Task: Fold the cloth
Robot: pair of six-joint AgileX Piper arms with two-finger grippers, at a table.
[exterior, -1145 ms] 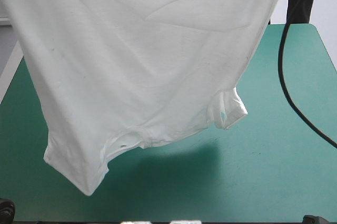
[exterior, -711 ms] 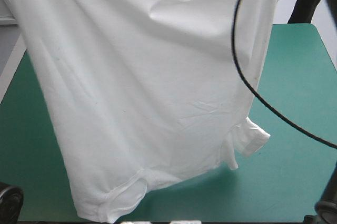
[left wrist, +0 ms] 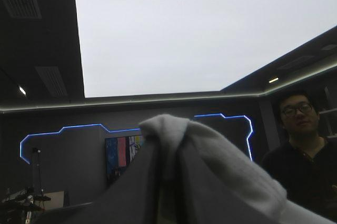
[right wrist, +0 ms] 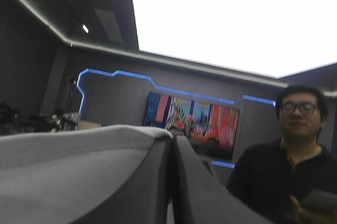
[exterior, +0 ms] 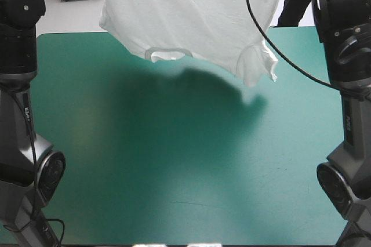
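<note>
The white T-shirt (exterior: 191, 15) hangs spread in the air over the far part of the teal-green table, its upper part out of the high view. Its lower edge ends in a small loop (exterior: 168, 54) and a dangling sleeve (exterior: 259, 64), both clear of the cover. Neither gripper shows in the high view. In the left wrist view my left gripper (left wrist: 167, 153) is shut on the T-shirt (left wrist: 221, 166), which bunches over the fingertips. In the right wrist view my right gripper (right wrist: 171, 153) is shut on the T-shirt (right wrist: 68, 150), whose hem drapes to one side.
The teal-green table (exterior: 174, 166) lies bare under the shirt, with the shirt's shadow across its far middle. My left arm (exterior: 17, 55) and right arm (exterior: 348, 44) stand tall at the two sides.
The T-shirt, which earlier filled the high view close to the camera, has swung away toward the table's far edge. Both arms have come into view.
</note>
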